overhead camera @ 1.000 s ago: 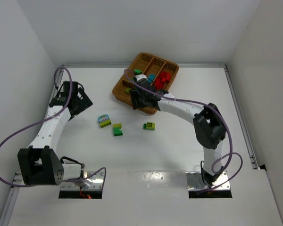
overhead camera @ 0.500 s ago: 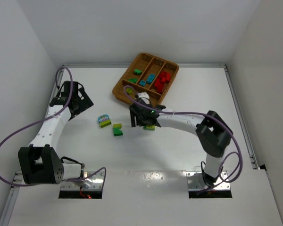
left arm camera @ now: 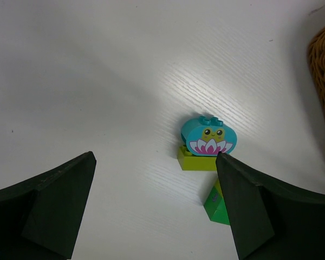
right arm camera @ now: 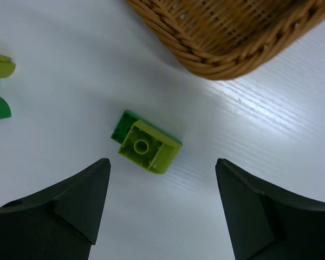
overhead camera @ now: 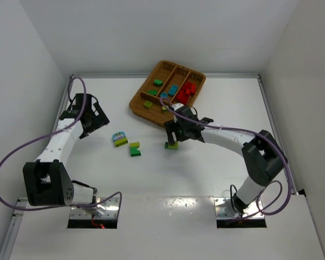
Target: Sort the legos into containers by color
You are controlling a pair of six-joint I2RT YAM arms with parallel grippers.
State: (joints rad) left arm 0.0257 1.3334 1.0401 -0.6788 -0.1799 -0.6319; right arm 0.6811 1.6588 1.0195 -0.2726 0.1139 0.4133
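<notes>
Lime-on-green lego (right arm camera: 149, 146) sitting loose on the table (right arm camera: 70, 65), just off the corner of the wicker tray (right arm camera: 227, 38)

Right gripper (right arm camera: 162, 165) hangs right over it, jaws apart, holding nothing. In the right wrist view the brick lies flat, with its long axis slanting from upper left to lower right. Left gripper (left arm camera: 154, 162) is spread wide and empty too, near the teal frog brick (left arm camera: 208, 135).

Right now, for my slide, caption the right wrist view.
Open right gripper hovers over a lime-and-green lego pair beside the wicker tray.
</notes>
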